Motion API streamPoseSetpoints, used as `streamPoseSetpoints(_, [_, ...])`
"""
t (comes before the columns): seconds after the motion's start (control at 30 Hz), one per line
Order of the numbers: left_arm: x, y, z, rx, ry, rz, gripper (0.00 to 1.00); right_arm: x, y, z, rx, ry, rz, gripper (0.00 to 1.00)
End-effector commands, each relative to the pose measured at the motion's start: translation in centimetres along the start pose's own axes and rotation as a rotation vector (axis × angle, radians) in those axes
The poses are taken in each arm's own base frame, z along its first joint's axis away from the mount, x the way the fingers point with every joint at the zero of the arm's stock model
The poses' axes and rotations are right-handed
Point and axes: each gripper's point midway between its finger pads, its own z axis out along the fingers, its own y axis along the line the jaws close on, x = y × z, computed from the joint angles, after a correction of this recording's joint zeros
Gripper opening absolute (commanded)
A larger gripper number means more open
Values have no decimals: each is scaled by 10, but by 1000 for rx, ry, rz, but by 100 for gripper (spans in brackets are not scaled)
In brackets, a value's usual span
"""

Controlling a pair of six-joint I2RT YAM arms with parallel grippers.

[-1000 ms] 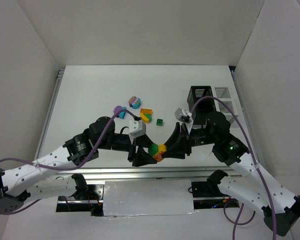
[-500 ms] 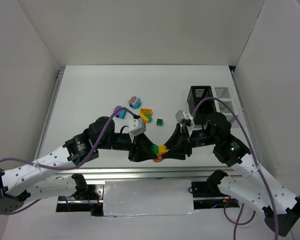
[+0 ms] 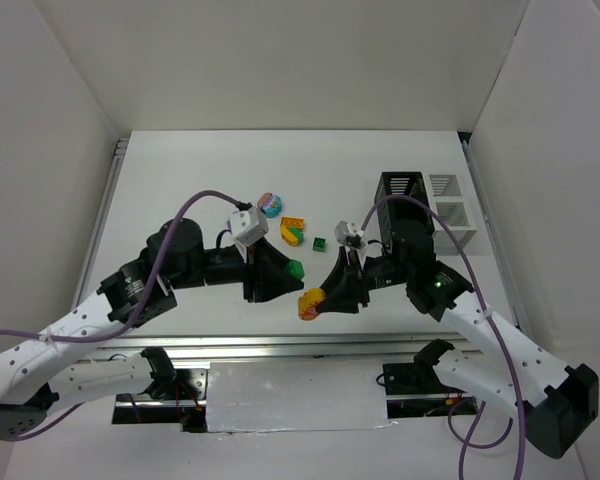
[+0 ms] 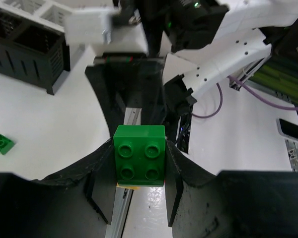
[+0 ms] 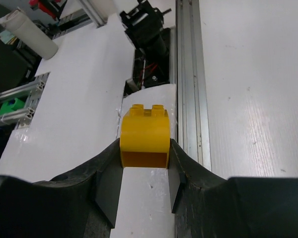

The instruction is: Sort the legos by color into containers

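Green brick [image 4: 139, 154] sits clamped in the left hand [image 4: 139, 181], yellow brick [image 5: 144, 135] in the right hand [image 5: 144, 171], both near the worktop [image 3: 180, 180] front edge. They are held separately, probably so each colour reaches its own one of the bins [image 3: 402, 195] standing at the right.

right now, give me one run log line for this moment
left pincer: shut on green brick | right pincer: shut on yellow brick | bricks apart

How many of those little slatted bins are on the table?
2: a taller black bin, a white bin on its right.
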Motion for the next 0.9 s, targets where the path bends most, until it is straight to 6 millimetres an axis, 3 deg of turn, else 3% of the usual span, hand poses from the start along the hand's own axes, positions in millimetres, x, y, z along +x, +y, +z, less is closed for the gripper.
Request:
streamPoseSetpoints(0.0, [-27, -8, -17, -19, -57, -3, 0, -5, -8, 0, -5, -20, -49, 0])
streamPoseSetpoints(0.03, [-28, -2, -21, -61, -60, -9, 0, -6, -14, -2, 31, -31, -31, 0])
streamPoseSetpoints(0.07, [-32, 1, -26, -94, -73, -11, 0, -19, -38, -11, 197, -89, -37, 0])
streamPoseSetpoints(0.13, [-39, 23, -36, -242, -101, -35, 0, -30, -65, -27, 402, -182, 22, 0])
streamPoseSetpoints(0.17, [-32, 32, -40, -301, -74, -52, 0, -50, -110, -65, 760, -341, 104, 0])
streamPoseSetpoints(0.2, [-30, 42, -43, -362, -67, -63, 0, -59, -127, -90, 926, -424, 146, 0])
streamPoseSetpoints(0.23, [-28, 61, -49, -478, -68, -82, 0, -53, -146, -123, 1139, -488, 250, 0])
streamPoseSetpoints(0.27, [-18, 74, -55, -556, -39, -97, 0, -63, -163, -186, 1452, -654, 335, 0])
streamPoseSetpoints(0.33, [-3, 99, -63, -699, -28, -114, 0, -55, -170, -216, 1627, -595, 355, 0])
streamPoseSetpoints(0.37, [2, 103, -62, -711, -16, -116, 0, -45, -183, -235, 1772, -564, 391, 0])
streamPoseSetpoints(0.4, [9, 104, -61, -710, 0, -115, 0, -62, -182, -254, 1831, -585, 394, 0])
streamPoseSetpoints(0.43, [12, 102, -57, -686, 10, -117, 0, -48, -197, -259, 1890, -486, 437, 0])
streamPoseSetpoints(0.47, [12, 101, -55, -676, 9, -117, 0, -59, -200, -267, 1910, -497, 446, 0])
streamPoseSetpoints(0.5, [13, 100, -53, -669, 11, -115, 0, -55, -205, -282, 1955, -483, 470, 0])
streamPoseSetpoints(0.57, [13, 100, -54, -666, 15, -113, 0, -50, -219, -291, 1996, -423, 478, 0])
streamPoseSetpoints(0.73, [12, 96, -57, -654, 1, -108, 0, -37, -245, -295, 1970, -340, 542, 0])
streamPoseSetpoints(0.87, [14, 95, -57, -645, 3, -110, 0, -25, -251, -293, 1968, -302, 571, 0])
